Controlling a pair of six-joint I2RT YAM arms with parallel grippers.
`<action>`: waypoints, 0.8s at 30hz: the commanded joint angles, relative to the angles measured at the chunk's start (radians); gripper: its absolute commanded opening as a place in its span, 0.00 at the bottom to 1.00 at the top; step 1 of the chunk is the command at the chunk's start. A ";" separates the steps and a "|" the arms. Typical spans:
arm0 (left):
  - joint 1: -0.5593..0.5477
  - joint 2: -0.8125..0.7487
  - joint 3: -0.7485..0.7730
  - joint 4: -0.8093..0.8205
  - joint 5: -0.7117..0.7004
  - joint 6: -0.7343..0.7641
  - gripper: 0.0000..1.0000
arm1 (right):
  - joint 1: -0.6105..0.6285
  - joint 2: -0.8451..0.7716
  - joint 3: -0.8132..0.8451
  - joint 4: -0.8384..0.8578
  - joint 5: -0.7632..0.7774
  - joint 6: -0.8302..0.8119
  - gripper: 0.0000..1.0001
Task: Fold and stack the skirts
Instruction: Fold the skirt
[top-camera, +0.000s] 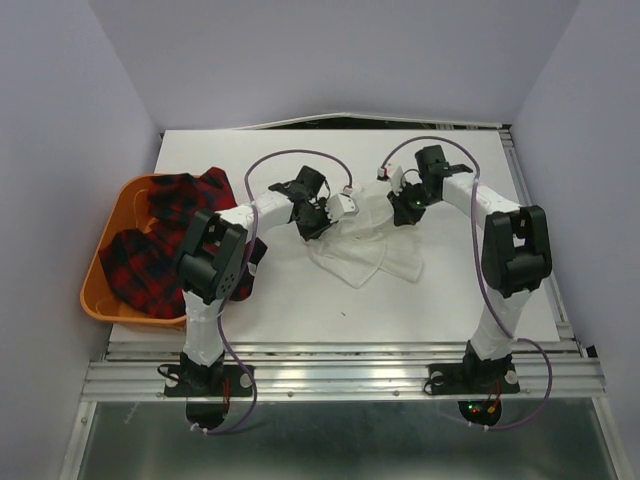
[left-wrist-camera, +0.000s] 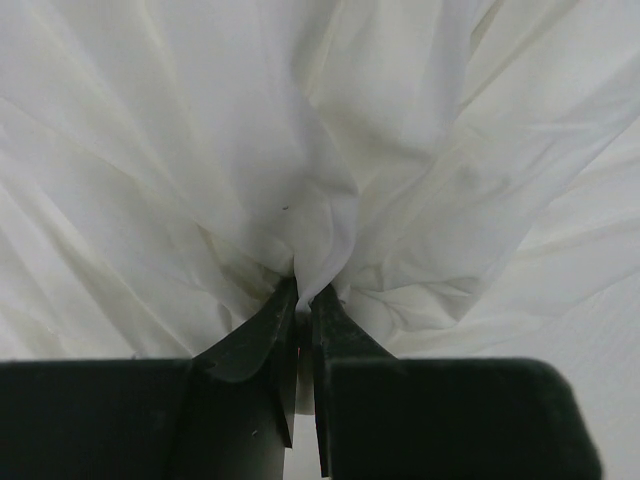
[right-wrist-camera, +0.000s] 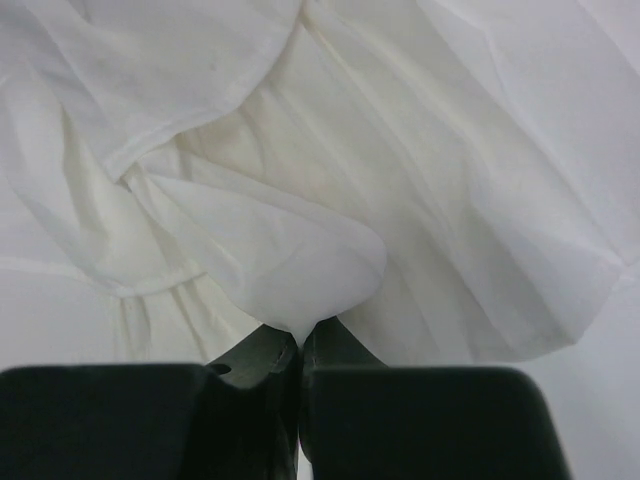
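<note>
Pinching white pleated skirt (top-camera: 365, 252) right of orange basket (top-camera: 100, 292) | left gripper (left-wrist-camera: 303, 292), right gripper (right-wrist-camera: 300, 336) clamped on it | likely limp, light; grip edges

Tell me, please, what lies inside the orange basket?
Red-and-black plaid skirts fill the orange basket, some cloth spilling over its rim. Their number and anything beneath them are covered; the left arm hides the near corner.

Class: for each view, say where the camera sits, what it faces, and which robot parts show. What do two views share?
Top external: overhead behind the bases, facing down at table, both arms visible.
Left wrist: on left arm, facing along left gripper, shut on white skirt.
Right wrist: likewise, right gripper shut on it.
Shared: the white skirt.
</note>
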 joint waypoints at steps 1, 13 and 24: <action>0.018 0.048 0.036 -0.093 -0.003 -0.101 0.00 | -0.002 -0.075 0.089 -0.203 -0.006 -0.044 0.01; 0.035 0.117 0.085 -0.135 0.016 -0.220 0.00 | 0.058 -0.103 -0.251 -0.242 -0.082 0.055 0.01; 0.042 0.067 0.088 -0.167 0.071 -0.195 0.00 | 0.058 0.097 -0.273 0.095 0.083 0.241 0.01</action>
